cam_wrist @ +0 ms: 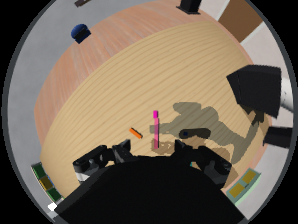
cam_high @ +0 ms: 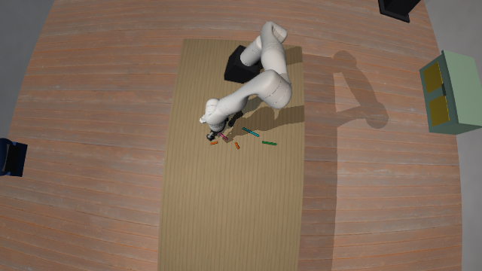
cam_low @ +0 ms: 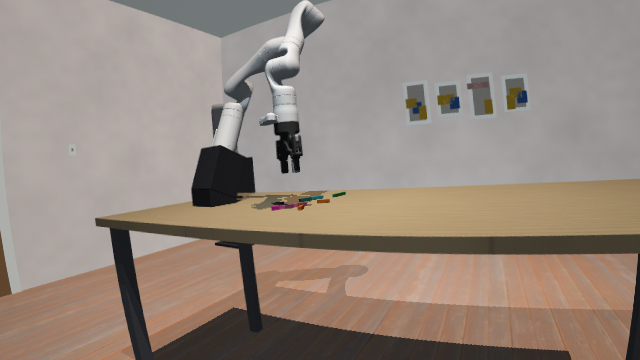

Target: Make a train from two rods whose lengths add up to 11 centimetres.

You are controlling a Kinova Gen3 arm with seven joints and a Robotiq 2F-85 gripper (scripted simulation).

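Note:
My gripper [cam_high: 209, 137] [cam_low: 290, 171] [cam_wrist: 152, 145] is open and empty, hanging well above the table. Below it a pink rod [cam_wrist: 156, 136] [cam_high: 224, 137] [cam_low: 287, 205] lies flat, with a short magenta rod [cam_wrist: 156, 115] at its far end in one line. I cannot tell whether a gap is between them. An orange rod [cam_high: 214, 143] [cam_wrist: 136, 132] lies close beside this line. A second orange rod [cam_high: 236, 145] [cam_low: 323, 201], a turquoise rod [cam_high: 250, 132] [cam_low: 311, 198] and a green rod [cam_high: 269, 143] [cam_low: 339, 194] lie apart to the right.
The rods lie on a long wooden table [cam_high: 230, 211] [cam_low: 450, 215]. The arm's black base [cam_high: 239, 69] [cam_low: 220, 176] stands at the table's far end. A green cabinet [cam_high: 452, 92] stands off to the right on the floor.

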